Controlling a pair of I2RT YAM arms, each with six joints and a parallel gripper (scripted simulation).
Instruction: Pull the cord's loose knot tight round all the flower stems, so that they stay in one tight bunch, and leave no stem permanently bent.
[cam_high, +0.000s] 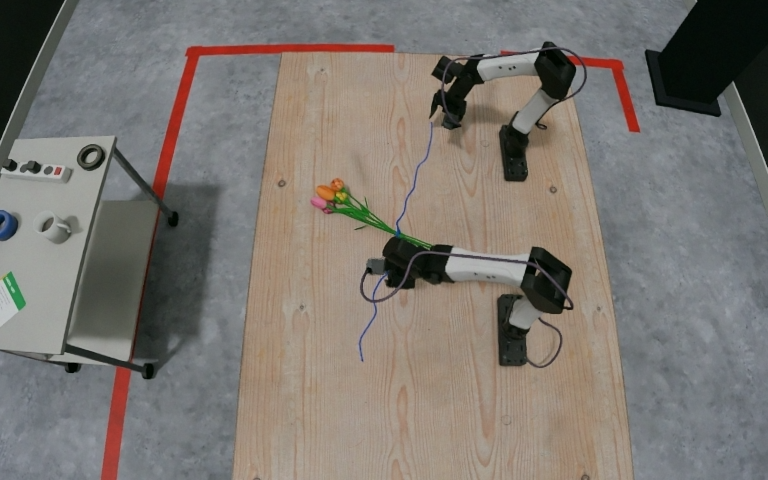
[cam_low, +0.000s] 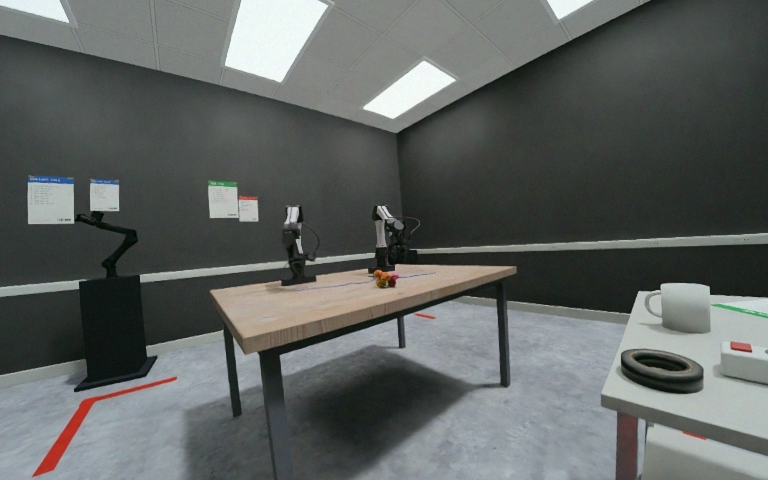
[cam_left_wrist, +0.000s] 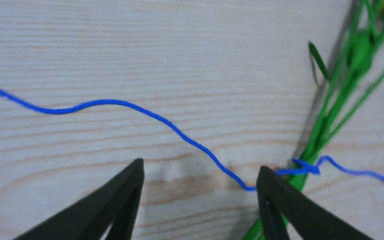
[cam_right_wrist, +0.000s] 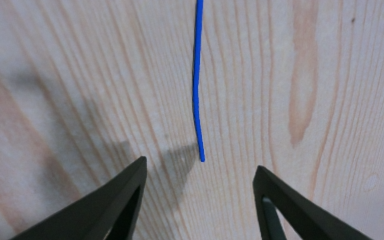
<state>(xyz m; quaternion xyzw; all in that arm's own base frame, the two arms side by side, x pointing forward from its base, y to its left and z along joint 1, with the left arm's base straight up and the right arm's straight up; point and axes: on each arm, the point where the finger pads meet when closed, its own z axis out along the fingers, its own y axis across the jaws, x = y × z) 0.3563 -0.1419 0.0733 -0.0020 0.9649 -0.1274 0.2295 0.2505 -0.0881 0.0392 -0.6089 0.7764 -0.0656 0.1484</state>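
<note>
Tulips (cam_high: 325, 193) (cam_low: 386, 278) lie on the table with their green stems (cam_high: 362, 213) (cam_left_wrist: 316, 137) close together at the blue knot (cam_high: 397, 233) (cam_left_wrist: 306, 168). The blue cord (cam_high: 417, 168) (cam_left_wrist: 170, 124) (cam_right_wrist: 196, 90) lies slack and wavy on both sides. My left gripper (cam_left_wrist: 201, 170) is open above the table beside the knot; one finger covers part of the stems and cord. In the top view its arm hides the lower stems. My right gripper (cam_right_wrist: 201, 169) (cam_high: 441, 120) is open at one cord end, which lies between and just ahead of its fingertips.
The wooden table (cam_high: 317, 396) (cam_low: 271, 316) carries both arm bases. The other cord end lies beyond the left arm in the top view. A side trolley (cam_high: 50, 294) stands apart with a mug (cam_high: 53, 227) (cam_low: 686, 308) and a black ring (cam_high: 90, 156) (cam_low: 634, 376).
</note>
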